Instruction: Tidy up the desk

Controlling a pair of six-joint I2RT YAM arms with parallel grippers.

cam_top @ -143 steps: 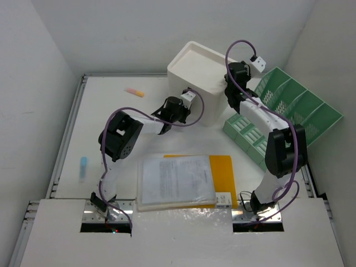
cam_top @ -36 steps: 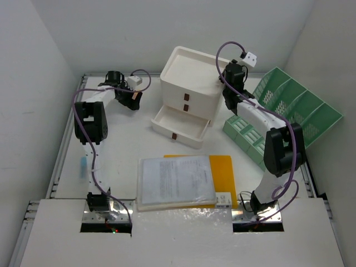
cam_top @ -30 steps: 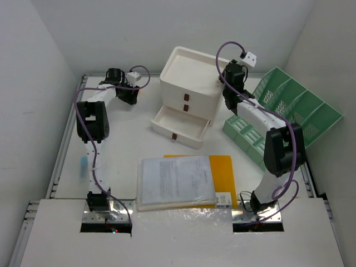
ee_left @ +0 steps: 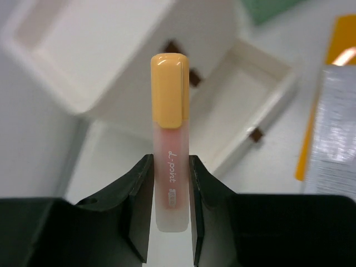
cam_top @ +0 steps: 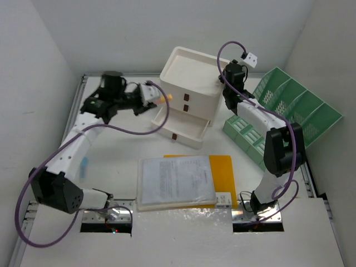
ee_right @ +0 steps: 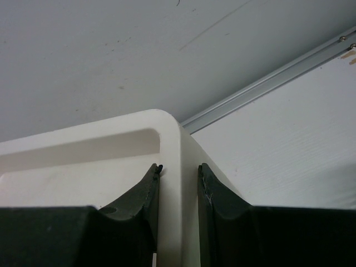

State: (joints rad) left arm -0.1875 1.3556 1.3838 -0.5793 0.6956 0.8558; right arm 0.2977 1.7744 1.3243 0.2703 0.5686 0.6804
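While the left gripper [ee_left: 169, 161] pinches a yellow-capped pen [ee_left: 169, 133], base visible, the right gripper [ee_right: 179, 168] clamps a box rim [ee_right: 167, 128]

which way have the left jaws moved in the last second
Yes, the left jaws moved right toward the white drawer box, shut on the orange-capped tube.

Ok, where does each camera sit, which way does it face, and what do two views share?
Top external: above and behind the robot, looking down on the desk; the left arm and right arm both show.
Left wrist: on the left arm, looking along the left gripper, shut on a pen, toward the open drawer.
Right wrist: on the right arm, looking past the right gripper, shut on the drawer box rim.
Shared: top and left wrist both show pen and open drawer.
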